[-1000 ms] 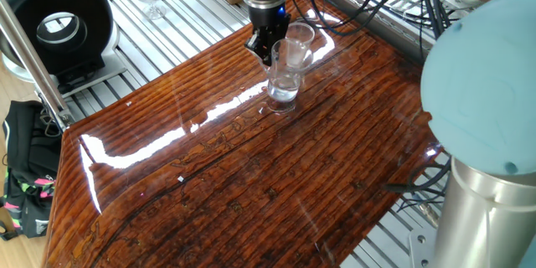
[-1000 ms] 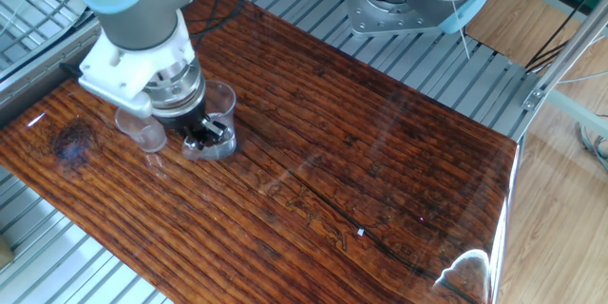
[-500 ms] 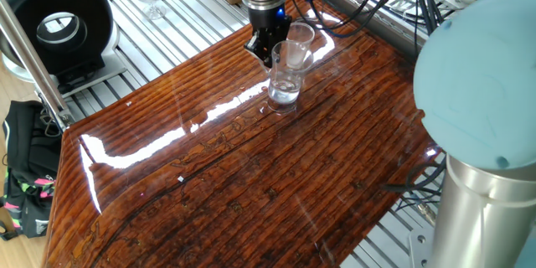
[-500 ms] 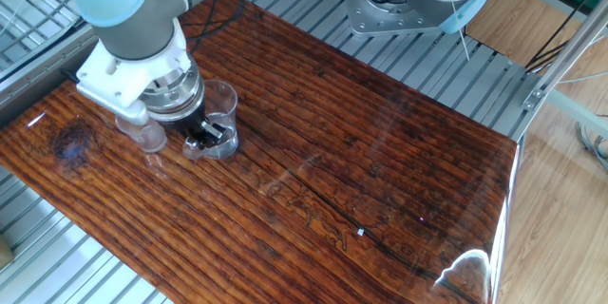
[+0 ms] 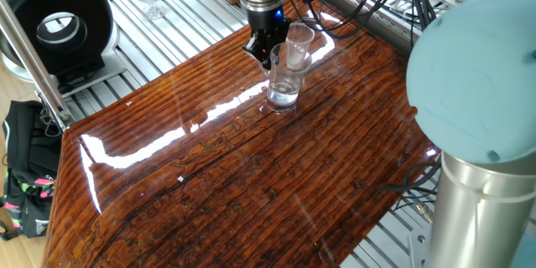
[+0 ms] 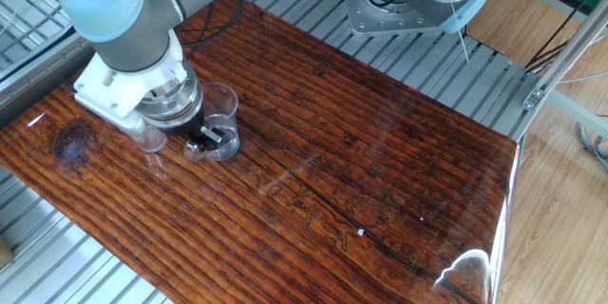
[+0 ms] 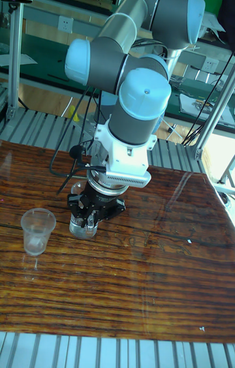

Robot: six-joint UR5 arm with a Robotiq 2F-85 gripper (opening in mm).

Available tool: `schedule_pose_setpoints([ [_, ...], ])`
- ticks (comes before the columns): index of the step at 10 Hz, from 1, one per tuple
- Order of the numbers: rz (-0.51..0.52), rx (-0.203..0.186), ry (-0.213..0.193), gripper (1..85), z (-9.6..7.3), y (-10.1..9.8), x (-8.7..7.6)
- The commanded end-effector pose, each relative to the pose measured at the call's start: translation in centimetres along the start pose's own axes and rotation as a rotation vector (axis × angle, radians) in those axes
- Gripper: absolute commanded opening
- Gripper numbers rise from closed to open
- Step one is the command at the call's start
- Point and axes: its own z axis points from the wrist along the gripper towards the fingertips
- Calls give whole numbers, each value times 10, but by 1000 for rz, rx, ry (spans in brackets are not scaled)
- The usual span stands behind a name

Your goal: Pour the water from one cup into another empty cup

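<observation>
On the wooden surface, end effector is closed at the tumbler's side, grip unclear; off-centre closure could tip it.

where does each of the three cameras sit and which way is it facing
One fixed view: high, beside the arm's base, looking across the table at the gripper, the tumbler and the small cup; the arm's elbow fills the right.
The other fixed view: high on the opposite side, wrist over the tumbler.
Tall fixed view: raised, front-on, whole arm.
All share gripper and tumbler.
</observation>
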Motion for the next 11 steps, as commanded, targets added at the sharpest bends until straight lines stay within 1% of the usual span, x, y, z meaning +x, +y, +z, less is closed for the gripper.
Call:
schedule_pose_setpoints([
  [1, 7, 5, 15, 17, 2, -2, 1],
  [4, -2, -10, 15, 17, 2, 2, 1],
  [6, -14, -4, 20, 17, 3, 0, 1],
  [7, -23, -5, 36, 30, 3, 0, 5],
  [8, -26, 17, 41, 30, 4, -5, 6],
  [9, -29, 24, 47, 30, 3, -7, 8],
  [10, -30, 25, 49, 30, 3, -7, 8],
  [11, -32, 16, 47, 63, 3, -5, 8],
])
